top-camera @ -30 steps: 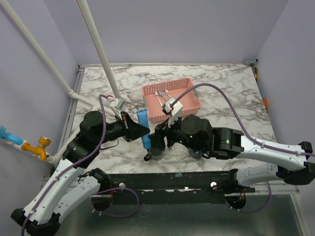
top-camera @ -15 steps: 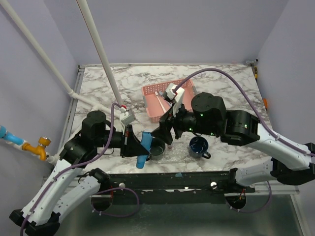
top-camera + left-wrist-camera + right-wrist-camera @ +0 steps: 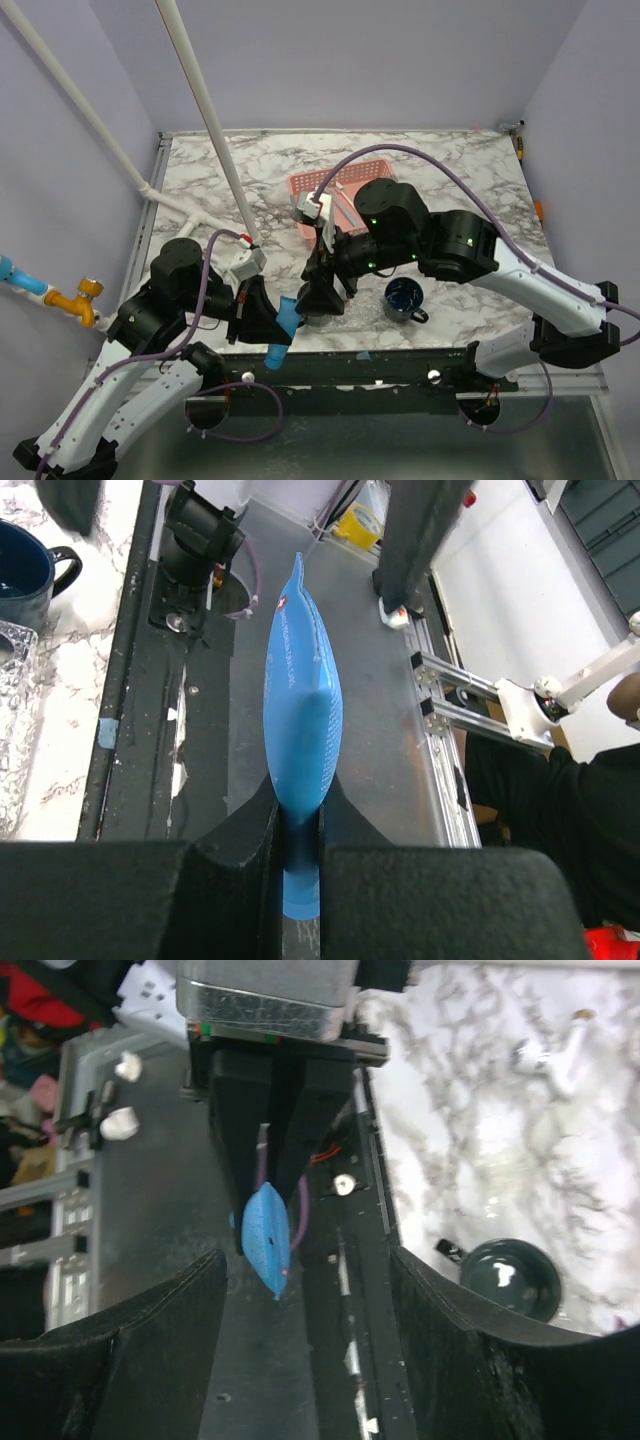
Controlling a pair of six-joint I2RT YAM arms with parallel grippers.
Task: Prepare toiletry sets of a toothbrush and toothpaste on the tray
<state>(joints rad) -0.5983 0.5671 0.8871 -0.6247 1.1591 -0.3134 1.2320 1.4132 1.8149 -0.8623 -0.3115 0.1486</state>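
At the near edge, the left end effector is clamped on a soft blue plastic toothpaste tube. The tube is gripped near its cap end, and its flat crimped tail points away from the fingers. It hangs past the front of the desk, over the black rail and grey metal floor. The small clear plastic tray, crinkled and glinting, lies on the white-and-grey marbled desk. In the left wrist view it sits off to the left of the tube, apart from it, with the desk's edge between them.

Just beyond, the right end effector hangs high over the desk with its dark fingers spread wide and nothing between them. Its camera faces the left one and the tube. A glossy dark blue mug stands to its right. Farther back sits a pink lattice-sided plastic basket.

Half a second ago the tube was over the desk beside the mugs; it has since drawn back toward the front edge. The right arm has swung leftward.
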